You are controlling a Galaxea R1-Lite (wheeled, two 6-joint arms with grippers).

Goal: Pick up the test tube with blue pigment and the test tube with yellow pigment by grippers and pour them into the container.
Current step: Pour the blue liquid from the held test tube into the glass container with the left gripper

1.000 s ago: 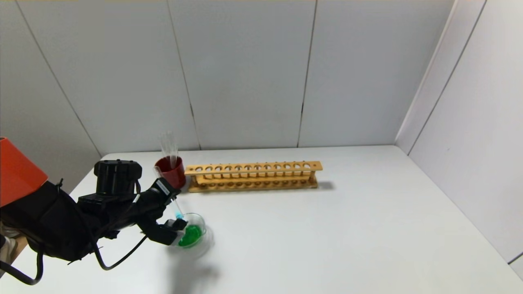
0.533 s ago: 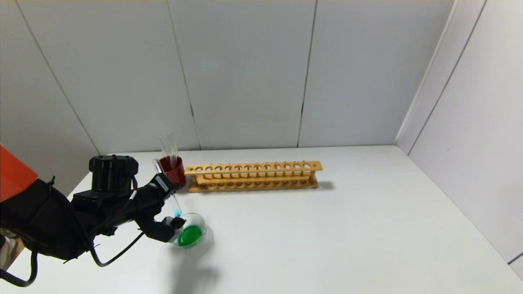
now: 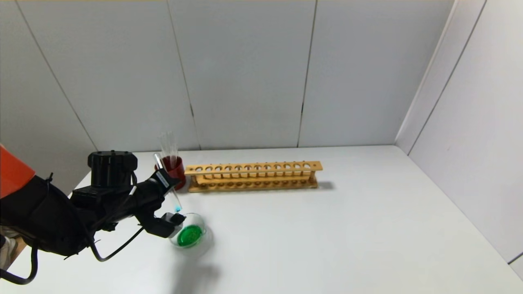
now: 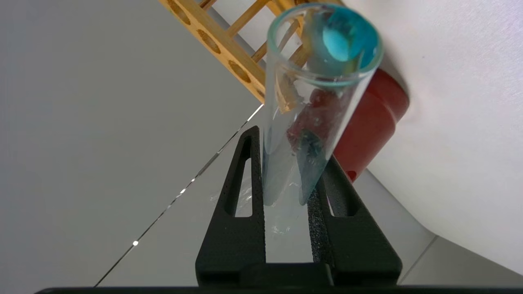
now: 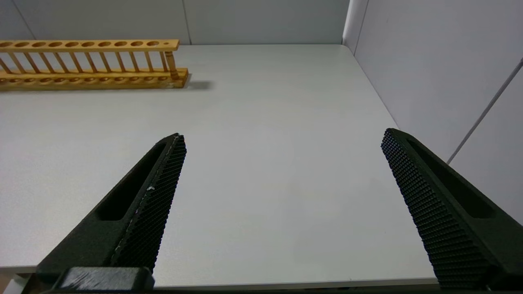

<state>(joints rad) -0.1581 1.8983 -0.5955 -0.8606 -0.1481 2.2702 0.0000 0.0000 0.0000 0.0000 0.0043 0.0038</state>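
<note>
Head view: left gripper (image 3: 168, 199) clamped on one blue-pigment tube (image 3: 167, 184), one container (image 3: 191, 235), one rack (image 3: 252, 176).

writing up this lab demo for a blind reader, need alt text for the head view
The black left gripper holds a thin clear glass test tube with blue pigment tilted above a shallow round glass container holding green liquid. Behind stand a dark red cup of clear tubes and an empty wooden test tube rack on the white table.
</note>
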